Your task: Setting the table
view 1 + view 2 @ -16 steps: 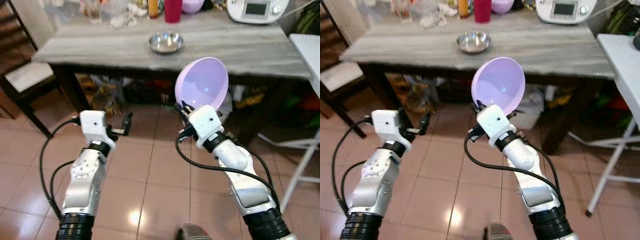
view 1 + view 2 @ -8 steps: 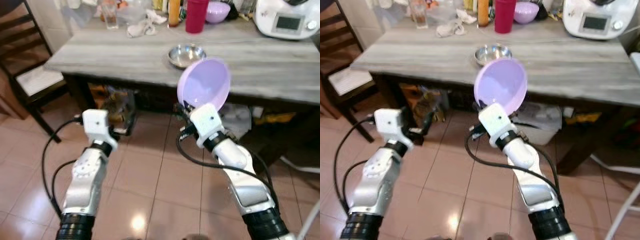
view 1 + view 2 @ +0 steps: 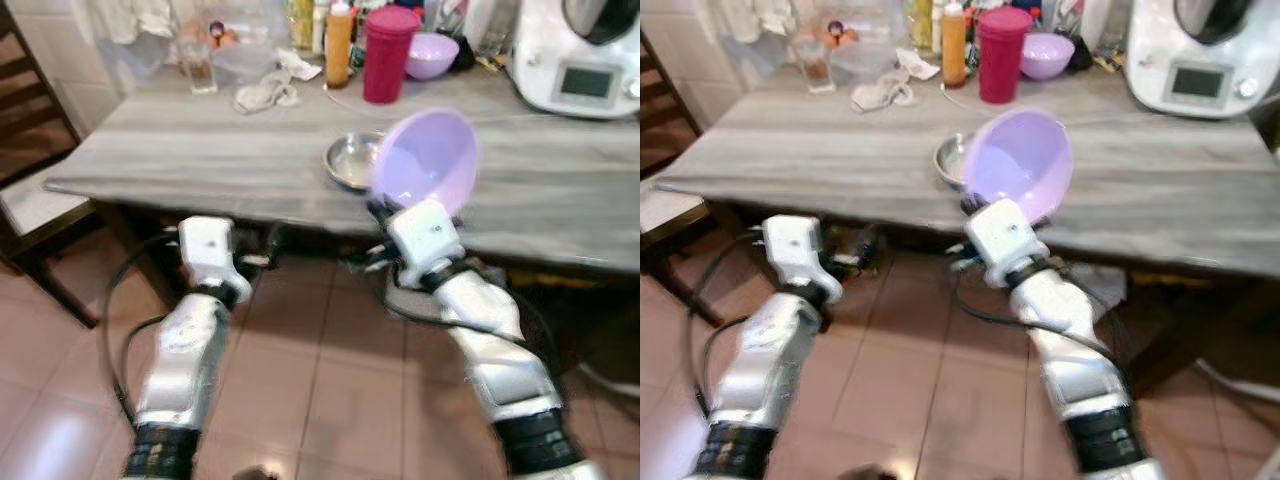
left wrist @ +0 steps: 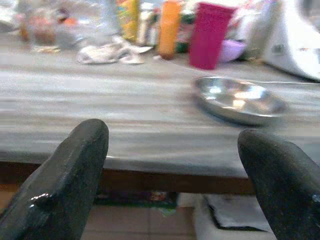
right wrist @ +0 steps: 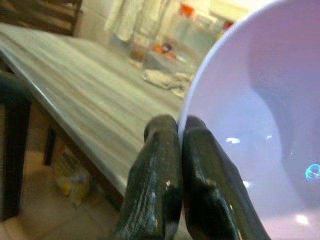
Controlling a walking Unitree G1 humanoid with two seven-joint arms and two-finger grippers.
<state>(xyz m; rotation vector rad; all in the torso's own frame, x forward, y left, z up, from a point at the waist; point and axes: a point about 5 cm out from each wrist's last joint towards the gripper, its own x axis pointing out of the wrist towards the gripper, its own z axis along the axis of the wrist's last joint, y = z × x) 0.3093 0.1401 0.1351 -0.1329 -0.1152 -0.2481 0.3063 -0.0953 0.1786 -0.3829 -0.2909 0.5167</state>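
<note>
My right gripper (image 3: 384, 212) is shut on the rim of a lilac plastic bowl (image 3: 426, 162), held tilted in front of the near edge of a grey wooden table (image 3: 180, 160). The right wrist view has both black fingers (image 5: 165, 165) pinching the bowl (image 5: 260, 125) at its rim. A small steel bowl (image 3: 350, 160) sits on the table just behind the lilac one. My left gripper (image 3: 277, 242) is open and empty, low at the table's front edge. The left wrist view looks between its fingers (image 4: 75, 165) across the tabletop to the steel bowl (image 4: 235, 98).
Along the back of the table stand a red tumbler (image 3: 388, 55), an orange bottle (image 3: 338, 44), a second lilac bowl (image 3: 432, 55), a crumpled cloth (image 3: 265, 90), a glass (image 3: 199, 65) and a white kitchen machine (image 3: 590, 55). A dark wooden chair (image 3: 30, 200) stands at the left.
The camera has moved closer to the table, which now looms larger. My right gripper has carried the lilac bowl up to the table's edge. My left gripper has moved towards the table's front.
</note>
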